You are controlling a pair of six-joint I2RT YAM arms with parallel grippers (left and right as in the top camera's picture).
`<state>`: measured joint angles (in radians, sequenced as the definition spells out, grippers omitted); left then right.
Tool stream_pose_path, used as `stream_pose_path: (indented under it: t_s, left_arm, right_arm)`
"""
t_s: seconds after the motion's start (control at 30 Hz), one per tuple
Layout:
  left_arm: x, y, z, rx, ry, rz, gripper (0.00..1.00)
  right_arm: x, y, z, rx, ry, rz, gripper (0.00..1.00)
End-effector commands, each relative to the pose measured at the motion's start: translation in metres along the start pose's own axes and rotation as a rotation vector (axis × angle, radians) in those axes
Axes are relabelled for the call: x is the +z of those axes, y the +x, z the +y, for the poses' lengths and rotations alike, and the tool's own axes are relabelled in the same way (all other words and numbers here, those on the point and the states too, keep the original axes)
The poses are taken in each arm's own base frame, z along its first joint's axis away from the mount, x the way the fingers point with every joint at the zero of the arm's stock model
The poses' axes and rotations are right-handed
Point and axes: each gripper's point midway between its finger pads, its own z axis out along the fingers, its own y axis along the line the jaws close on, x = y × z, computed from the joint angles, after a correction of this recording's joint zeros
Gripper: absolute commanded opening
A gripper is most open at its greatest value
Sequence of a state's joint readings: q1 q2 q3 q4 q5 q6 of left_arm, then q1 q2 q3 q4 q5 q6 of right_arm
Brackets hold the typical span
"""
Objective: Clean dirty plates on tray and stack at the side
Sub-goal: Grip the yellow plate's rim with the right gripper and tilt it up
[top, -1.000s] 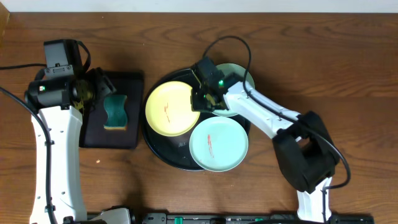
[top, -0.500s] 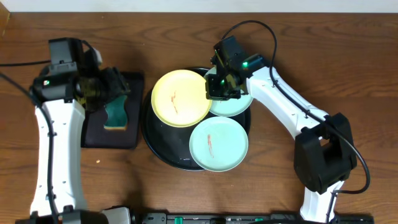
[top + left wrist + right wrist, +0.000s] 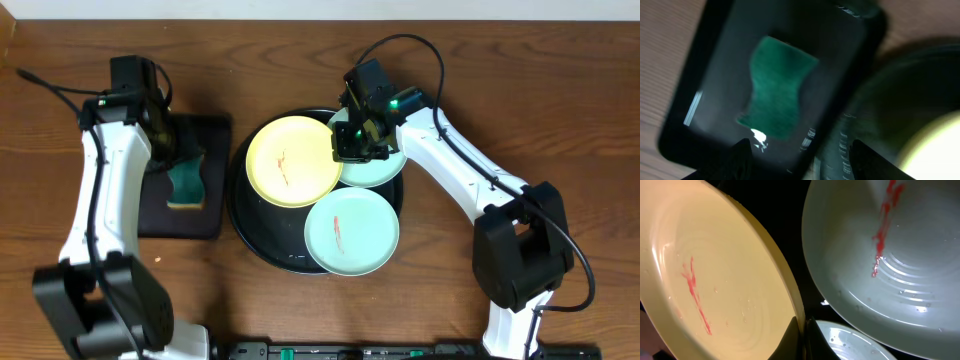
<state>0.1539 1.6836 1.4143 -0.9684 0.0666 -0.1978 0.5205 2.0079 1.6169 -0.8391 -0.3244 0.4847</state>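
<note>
- On and above the round tray (image 3: 262, 243), mid-table, I see all three plates: the yellow plate (image 3: 293, 160) held up at the left, the far blue-green plate (image 3: 385, 168) at the back right, and the near blue-green plate (image 3: 351, 232) at the front, overhanging the rim.
- The yellow plate and the near blue-green plate each show a red smear. I cannot tell whether the far one does.
- My right gripper (image 3: 350, 142) sits at the yellow plate's right edge, where it overlaps the far blue-green plate.
- From the right wrist, the right gripper (image 3: 801, 337) has its fingers pinched close on the yellow plate's (image 3: 715, 270) rim. The far blue-green plate (image 3: 900, 255) lies beyond, and the near blue-green plate (image 3: 860, 342) below.
- My left gripper (image 3: 165, 135) hangs over the rectangular tray (image 3: 205, 220), just beside the round tray.
- The left wrist view is blurred. The left gripper (image 3: 800, 160) has its fingertips spread wide with nothing between them, above the green sponge (image 3: 775, 95) lying on the rectangular tray (image 3: 715, 75).
</note>
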Motion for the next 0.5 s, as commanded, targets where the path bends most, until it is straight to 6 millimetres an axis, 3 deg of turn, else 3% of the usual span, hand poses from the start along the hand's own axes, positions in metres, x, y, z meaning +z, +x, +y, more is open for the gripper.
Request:
stream_pose_path:
  t_s: [0.0, 0.23, 0.47]
  left_arm:
    - [0.033, 0.003, 0.015, 0.145, -0.081, 0.077, 0.62]
    - [0.093, 0.019, 0.029, 0.173, -0.109, 0.241, 0.49]
    - [0.12, 0.022, 0.043, 0.145, -0.117, 0.285, 0.42]
  right_arm:
    - [-0.007, -0.003, 0.007, -0.035, -0.006, -0.022, 0.01]
    - [-0.007, -0.003, 0.006, -0.045, -0.003, -0.022, 0.01]
    - [-0.007, -0.002, 0.006, -0.058, 0.001, -0.017, 0.01]
